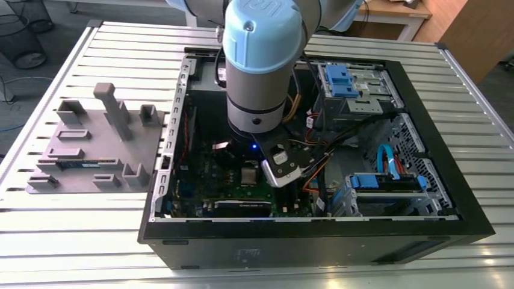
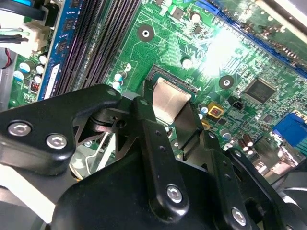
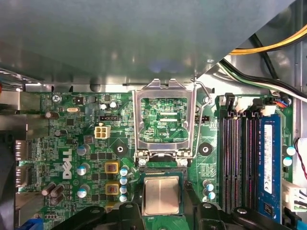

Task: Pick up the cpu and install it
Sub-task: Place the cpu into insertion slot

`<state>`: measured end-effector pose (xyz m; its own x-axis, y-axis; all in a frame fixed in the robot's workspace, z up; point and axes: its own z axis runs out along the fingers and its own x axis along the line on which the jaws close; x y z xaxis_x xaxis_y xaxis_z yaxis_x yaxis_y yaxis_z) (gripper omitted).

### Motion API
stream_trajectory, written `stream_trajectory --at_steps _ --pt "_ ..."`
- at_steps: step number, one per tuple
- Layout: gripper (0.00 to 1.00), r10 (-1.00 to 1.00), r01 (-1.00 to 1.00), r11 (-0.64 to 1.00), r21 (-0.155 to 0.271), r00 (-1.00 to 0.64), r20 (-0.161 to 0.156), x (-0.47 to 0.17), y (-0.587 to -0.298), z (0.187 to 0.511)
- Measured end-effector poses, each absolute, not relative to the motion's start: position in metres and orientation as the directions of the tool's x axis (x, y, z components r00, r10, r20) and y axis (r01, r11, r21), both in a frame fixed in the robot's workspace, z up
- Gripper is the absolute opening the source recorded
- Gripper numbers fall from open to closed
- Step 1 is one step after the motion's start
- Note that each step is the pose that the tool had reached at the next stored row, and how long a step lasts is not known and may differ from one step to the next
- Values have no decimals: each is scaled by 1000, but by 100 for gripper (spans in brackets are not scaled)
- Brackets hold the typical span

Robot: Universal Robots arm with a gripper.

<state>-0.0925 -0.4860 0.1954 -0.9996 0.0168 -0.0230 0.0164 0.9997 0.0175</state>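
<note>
Silver cpu (image 3: 161, 195) lies flat between the tips of the parted claw (image 3: 168, 212).

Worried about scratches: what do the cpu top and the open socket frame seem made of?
The cpu looks topped with metal, satin silver, reflecting light softly. The socket frame looks like thin stamped sheet metal, brighter, with glints along bent edges. Which alloy, I cannot tell.
</note>
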Motion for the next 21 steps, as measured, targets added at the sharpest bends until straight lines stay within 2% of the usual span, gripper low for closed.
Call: stream_trajectory --at_steps 21 --pt "45 17 16 1000 18 -1000 -23 -90 -487 195"
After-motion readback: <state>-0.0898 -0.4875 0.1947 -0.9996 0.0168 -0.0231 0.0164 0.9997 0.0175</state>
